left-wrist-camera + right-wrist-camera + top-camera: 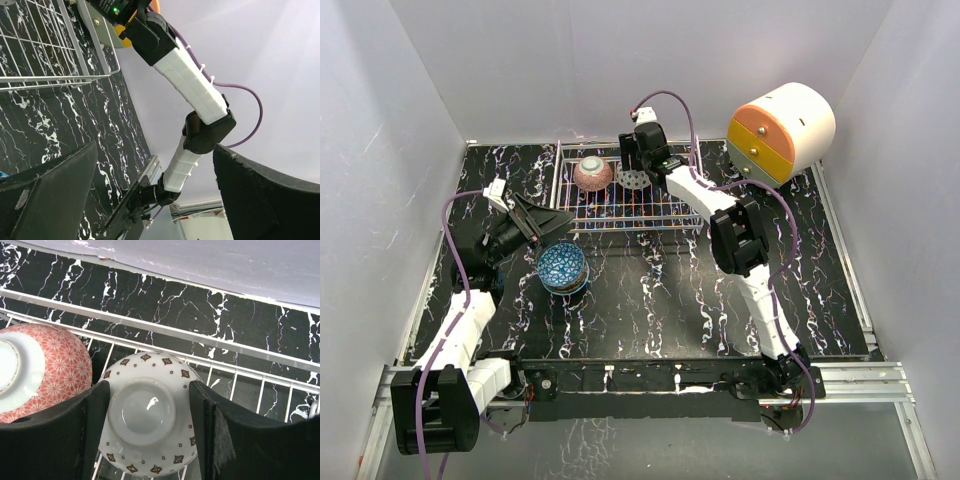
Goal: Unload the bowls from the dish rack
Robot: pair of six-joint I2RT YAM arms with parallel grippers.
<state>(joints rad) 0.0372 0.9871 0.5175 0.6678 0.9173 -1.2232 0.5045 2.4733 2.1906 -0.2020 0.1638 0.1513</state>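
My right tool [150, 387] slants over the upturned white, brown-diamond ceramic bowl [147, 415] in the silver wire dish rack [200, 337], fingers apart astride its foot ring.

Top external: high at the near edge, looking down on the whole counter [650, 300]. Left wrist: raised well over the counter, facing right past the dish rack [60, 79] corner to the right arm [187, 82]. Right wrist: close above the rack's far-side bowls [150, 412]. All three share the rack.
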